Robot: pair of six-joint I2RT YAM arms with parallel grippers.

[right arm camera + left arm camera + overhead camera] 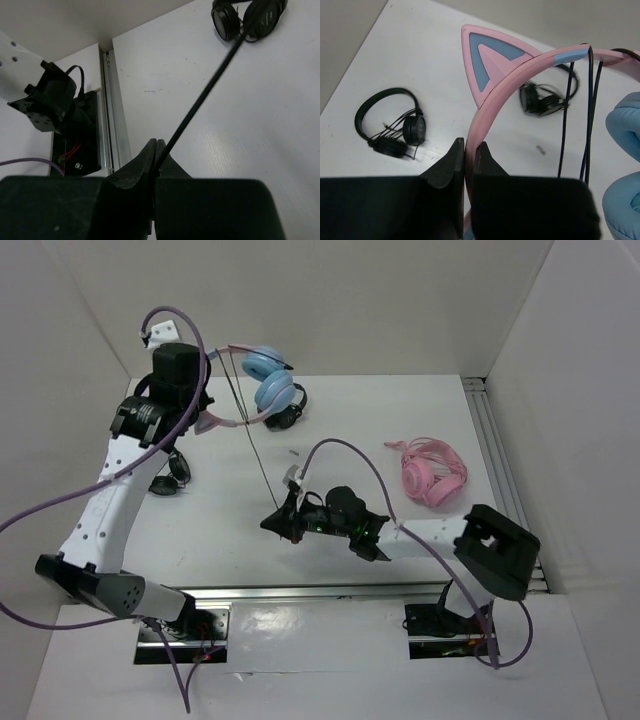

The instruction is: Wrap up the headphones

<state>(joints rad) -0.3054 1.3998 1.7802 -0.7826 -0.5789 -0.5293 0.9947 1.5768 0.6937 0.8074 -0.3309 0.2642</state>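
Your left hand [468,152] is pressed shut on the pink headband [492,112], holding the headphones [268,380] off the worktop [380,415] at its back-left. Your right hand [156,149] pinches the cable [202,97], which runs taut between the two. The set looks light. The band is stiff and grips well, and the cups are soft. The cable is thin, limp and probably slippery, so pinch it firmly and don't yank at its root.

Left gripper [468,151], right gripper [156,149]: closed.
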